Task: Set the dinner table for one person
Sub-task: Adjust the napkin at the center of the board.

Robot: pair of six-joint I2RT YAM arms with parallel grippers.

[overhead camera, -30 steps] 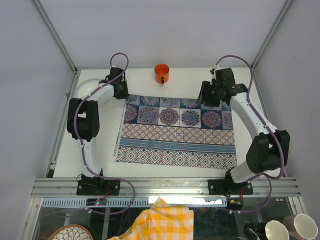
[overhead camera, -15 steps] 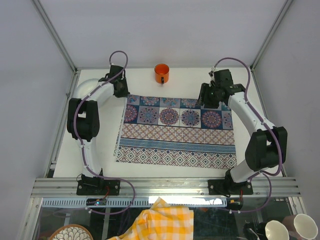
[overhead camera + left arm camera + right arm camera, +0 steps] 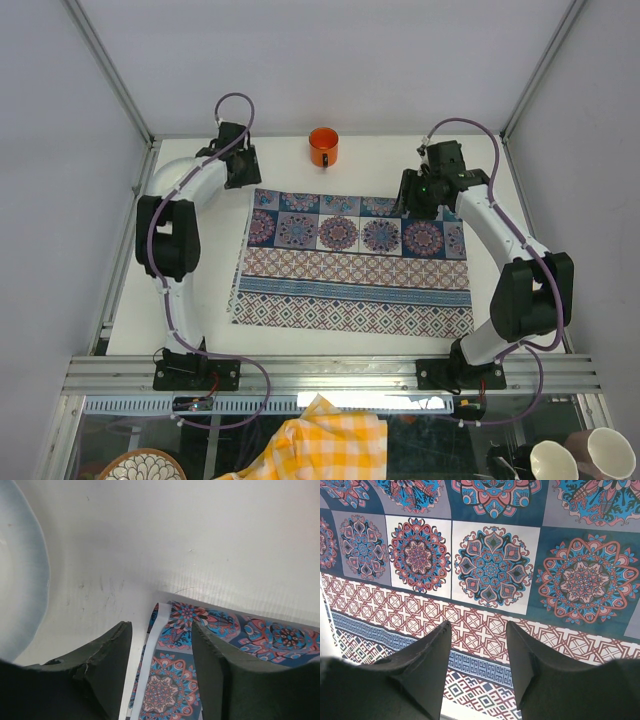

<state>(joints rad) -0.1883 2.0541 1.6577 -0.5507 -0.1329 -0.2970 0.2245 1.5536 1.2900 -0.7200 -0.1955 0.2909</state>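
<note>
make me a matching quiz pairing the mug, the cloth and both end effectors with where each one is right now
Things:
1. mug
2. cloth
3. left end effector
4. right end effector

Places:
A. above the far right part of the cloth
B. at the far edge of the table, beyond the cloth
C. spread flat in the middle of the table
D. by the cloth's far left corner

Pairs: 1-B, 2-C, 3-D, 4-A
</note>
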